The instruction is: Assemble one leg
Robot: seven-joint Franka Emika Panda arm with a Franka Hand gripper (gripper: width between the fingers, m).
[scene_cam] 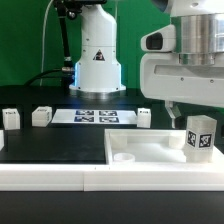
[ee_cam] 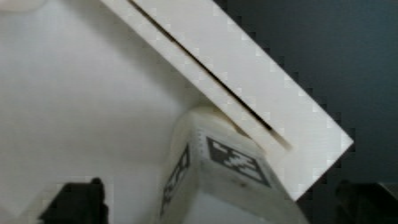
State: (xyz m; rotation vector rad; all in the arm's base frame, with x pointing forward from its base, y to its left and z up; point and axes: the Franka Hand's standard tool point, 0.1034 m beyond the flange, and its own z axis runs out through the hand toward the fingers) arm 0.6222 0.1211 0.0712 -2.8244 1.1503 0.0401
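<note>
A white leg (scene_cam: pixel 200 137) with a black-and-white tag stands upright on the near right corner of the large flat white panel (scene_cam: pixel 140 150). My gripper (scene_cam: pixel 185 105) hangs just above it, at the exterior view's right. In the wrist view the leg (ee_cam: pixel 222 170) sits between my fingers. The dark left finger (ee_cam: pixel 75 200) stands apart from it with a visible gap, so the gripper (ee_cam: pixel 222 208) looks open. The panel (ee_cam: pixel 89 100) fills most of that view, with the dark table beyond its edge.
Three more white legs lie on the black table: two at the exterior view's left (scene_cam: pixel 10 118) (scene_cam: pixel 41 115) and one behind the panel (scene_cam: pixel 146 117). The marker board (scene_cam: pixel 92 116) lies before the robot base (scene_cam: pixel 97 65). A long white rail (scene_cam: pixel 60 178) runs along the front.
</note>
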